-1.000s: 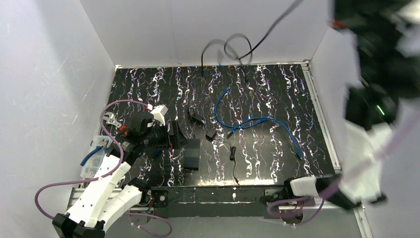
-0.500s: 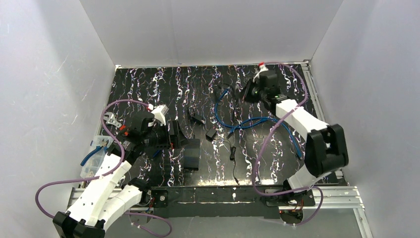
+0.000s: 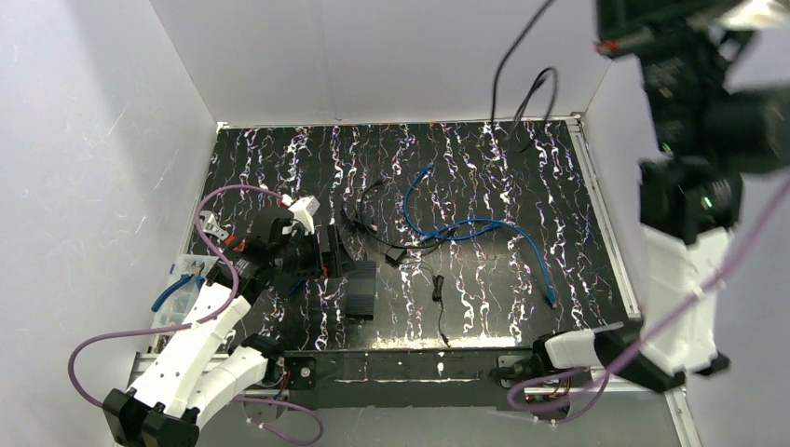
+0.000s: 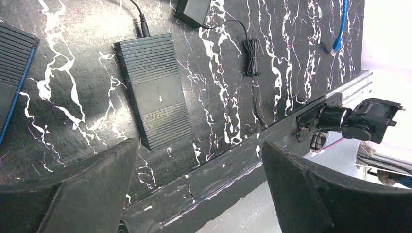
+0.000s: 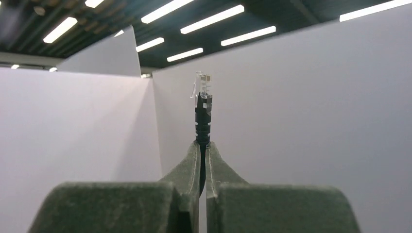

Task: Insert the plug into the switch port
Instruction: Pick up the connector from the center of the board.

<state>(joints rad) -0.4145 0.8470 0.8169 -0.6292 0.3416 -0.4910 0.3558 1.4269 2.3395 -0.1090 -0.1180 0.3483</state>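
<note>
Right gripper (image 5: 203, 145) first: jaws pressed together, pinching the black cable (image 5: 201, 165) just under the boot. The plug (image 5: 204, 83) stands straight up above the fingertips, clear tip and latch sharp against the pale wall. How far the lead runs down between the fingers (image 5: 190, 167) is hidden.

From overhead the right arm (image 3: 689, 186) is raised close to the lens, a dark blur cut off by the top edge. The gripper itself can't be picked out there, only the black cable dropping from the top of the frame toward the table (image 3: 578, 214).

Over to the left gripper (image 4: 199, 145): jaws wide apart, holding nothing, hanging above the tabletop. Just beyond the fingers lies the switch (image 4: 153, 104), flat, ribbed top up. Its ports don't show from here. A second box (image 4: 12, 58) is cropped at the left edge and an adapter (image 4: 192, 8) at the top.

Well apart from both grippers, the blue cable (image 3: 466, 226) loops across mid-table.
</note>
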